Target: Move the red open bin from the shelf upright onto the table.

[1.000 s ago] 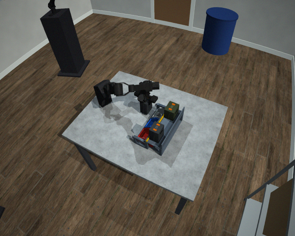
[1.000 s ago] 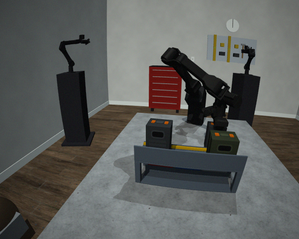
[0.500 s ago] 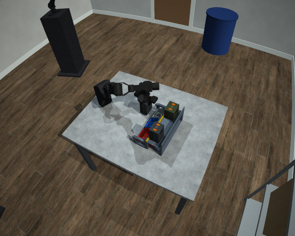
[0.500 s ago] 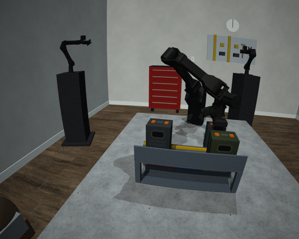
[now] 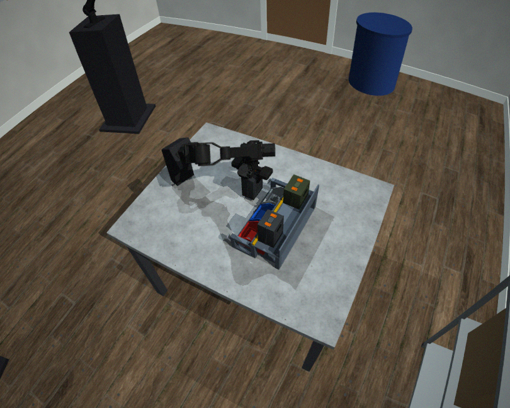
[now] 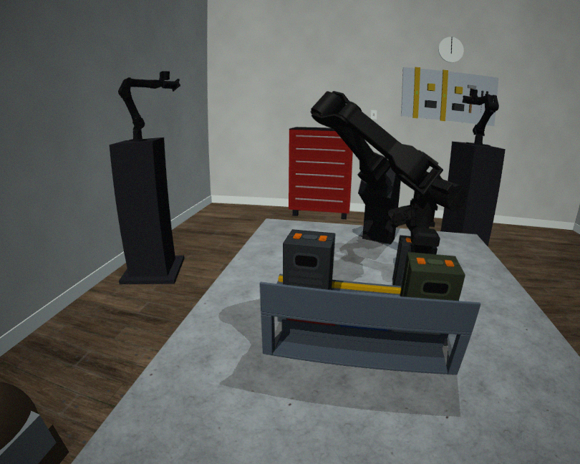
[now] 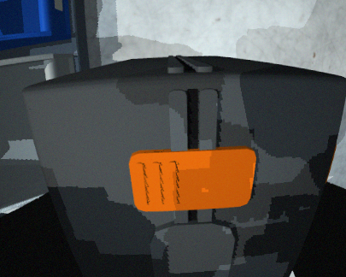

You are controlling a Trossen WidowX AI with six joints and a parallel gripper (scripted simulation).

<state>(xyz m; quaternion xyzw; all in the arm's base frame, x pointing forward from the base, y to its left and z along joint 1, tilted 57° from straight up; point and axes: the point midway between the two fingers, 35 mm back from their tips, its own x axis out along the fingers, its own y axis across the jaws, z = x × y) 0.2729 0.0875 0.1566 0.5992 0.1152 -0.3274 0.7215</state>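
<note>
The red open bin (image 5: 247,230) sits in the near-left end of the grey-blue shelf (image 5: 300,226) (image 6: 365,314), beside the blue bin (image 5: 259,211) (image 7: 18,26). A dark grey case on the shelf (image 5: 270,229) (image 6: 305,272) stands close to the red bin and hides some of it. The parts in the red bin are too small to tell. My gripper (image 5: 253,174) (image 6: 424,240) is shut on another dark grey case (image 5: 250,189) (image 6: 402,264) (image 7: 90,124) with orange latches. It holds the case upright beside the shelf's far end; any gap beneath is unclear.
A green case (image 5: 294,195) (image 6: 432,278) stands on the shelf's far end. A grey bin (image 7: 11,103) lies beside the blue one. A yellow rail (image 6: 365,287) runs along the shelf. The shelf stands on the grey table (image 5: 167,228) (image 6: 220,424).
</note>
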